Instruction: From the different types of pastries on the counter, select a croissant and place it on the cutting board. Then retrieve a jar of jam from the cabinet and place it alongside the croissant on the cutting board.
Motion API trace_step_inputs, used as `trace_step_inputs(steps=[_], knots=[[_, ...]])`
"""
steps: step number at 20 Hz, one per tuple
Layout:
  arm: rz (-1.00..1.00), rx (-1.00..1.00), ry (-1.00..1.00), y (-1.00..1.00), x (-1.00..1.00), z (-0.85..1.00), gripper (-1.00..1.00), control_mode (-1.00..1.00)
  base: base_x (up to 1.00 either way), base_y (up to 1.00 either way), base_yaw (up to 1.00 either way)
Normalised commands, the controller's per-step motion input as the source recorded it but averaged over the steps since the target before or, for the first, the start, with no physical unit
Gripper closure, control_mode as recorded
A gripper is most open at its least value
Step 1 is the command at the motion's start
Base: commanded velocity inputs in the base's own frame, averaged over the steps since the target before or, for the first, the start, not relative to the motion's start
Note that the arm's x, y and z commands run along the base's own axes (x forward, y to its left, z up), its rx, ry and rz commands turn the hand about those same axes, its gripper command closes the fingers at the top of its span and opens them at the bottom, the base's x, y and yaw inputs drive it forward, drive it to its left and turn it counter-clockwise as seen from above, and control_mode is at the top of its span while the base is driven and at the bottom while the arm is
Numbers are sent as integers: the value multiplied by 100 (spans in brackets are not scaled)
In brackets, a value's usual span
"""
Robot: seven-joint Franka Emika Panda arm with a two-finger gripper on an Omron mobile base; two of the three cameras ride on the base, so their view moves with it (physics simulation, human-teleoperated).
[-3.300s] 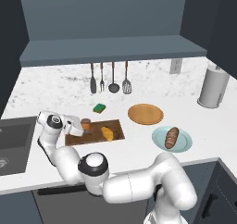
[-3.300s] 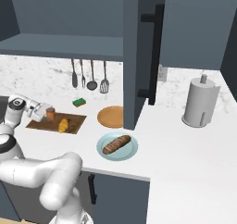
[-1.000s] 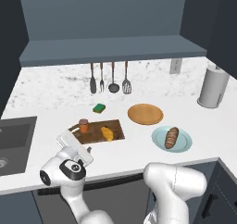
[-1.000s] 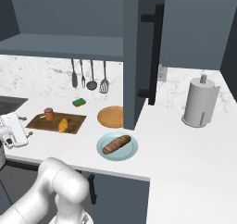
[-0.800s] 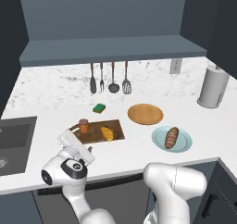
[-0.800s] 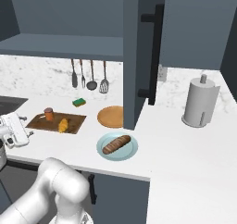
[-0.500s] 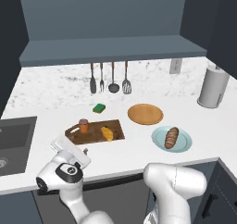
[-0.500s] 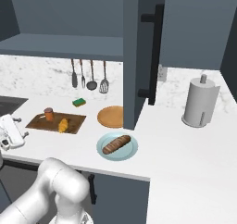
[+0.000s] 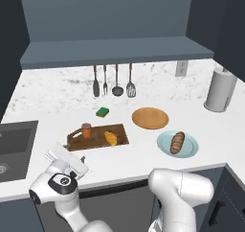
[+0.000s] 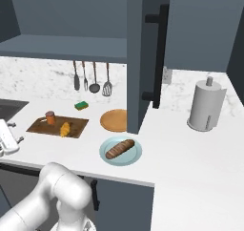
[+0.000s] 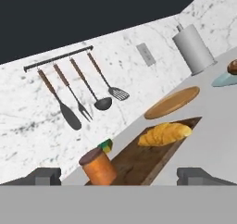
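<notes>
White and boxy, the two-finger gripper (image 9: 72, 162) hangs low at the front edge of the white marbled stone counter (image 9: 57, 89), its dark fingertips (image 11: 44, 176) spread wide apart with nothing between them. Just past it lies the flat dark brown wooden cutting board (image 9: 95, 139). On the board's near end stands the small orange-brown cylindrical jar of jam (image 11: 97, 166), upright, and further along lies the small golden-yellow curved croissant (image 11: 165, 133), near the jar but apart from it. Behind the board sits a small green and yellow sponge (image 9: 102, 112). To the right lie a round orange-brown plate (image 9: 150, 118) and a pale blue plate (image 9: 191, 148) bearing the longer brown scored loaf (image 9: 177, 142). Beyond, utensils hang from a wall rail (image 11: 58, 58), and a tall white paper-towel roll (image 9: 220, 90) stands in the far corner.
</notes>
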Motion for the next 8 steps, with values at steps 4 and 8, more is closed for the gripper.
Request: trace_step_inputs(steps=[4,8], knots=[[12,0,-12,19,-85,0,-100,-100,0,0,0],[0,0,0,0,0,0,-100,-100,0,0,0]])
